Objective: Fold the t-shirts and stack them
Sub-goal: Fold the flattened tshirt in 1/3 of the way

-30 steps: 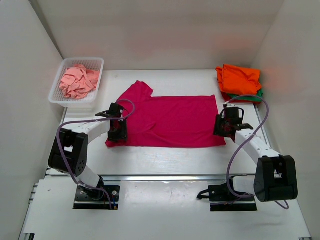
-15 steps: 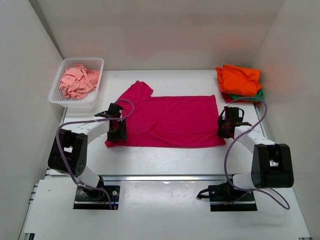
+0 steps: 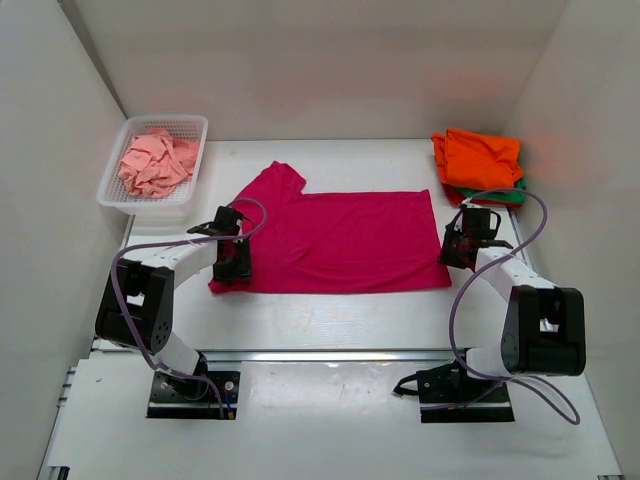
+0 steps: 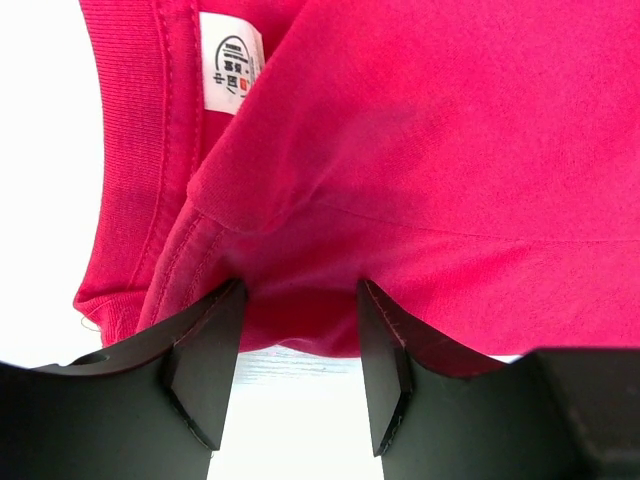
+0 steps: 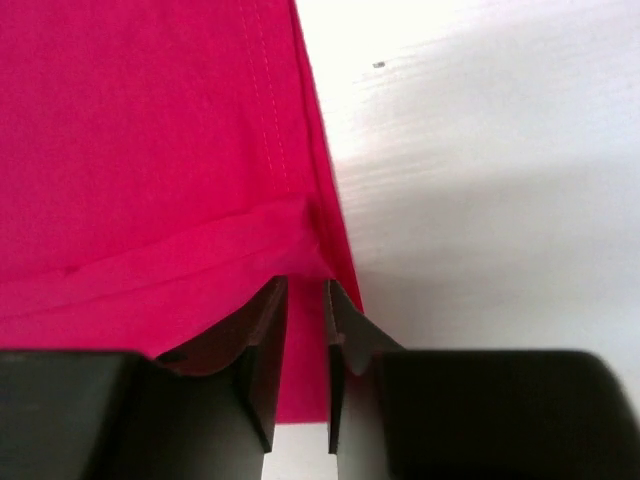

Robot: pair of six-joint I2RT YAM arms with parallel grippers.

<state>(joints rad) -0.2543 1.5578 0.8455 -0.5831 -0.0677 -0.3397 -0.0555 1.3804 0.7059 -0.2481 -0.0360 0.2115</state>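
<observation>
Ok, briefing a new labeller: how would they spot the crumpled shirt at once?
At the table's far left corner stands a white mesh basket. The pale salmon-pink shirt lies bunched inside it. It alone sits in a container; the magenta shirt lies spread mid-table, the orange shirt tops a pile far right.

Orange t-shirt [image 3: 480,157] hides most of the green t-shirt [image 3: 517,192] beneath; neck label [image 4: 228,65] print illegible
</observation>
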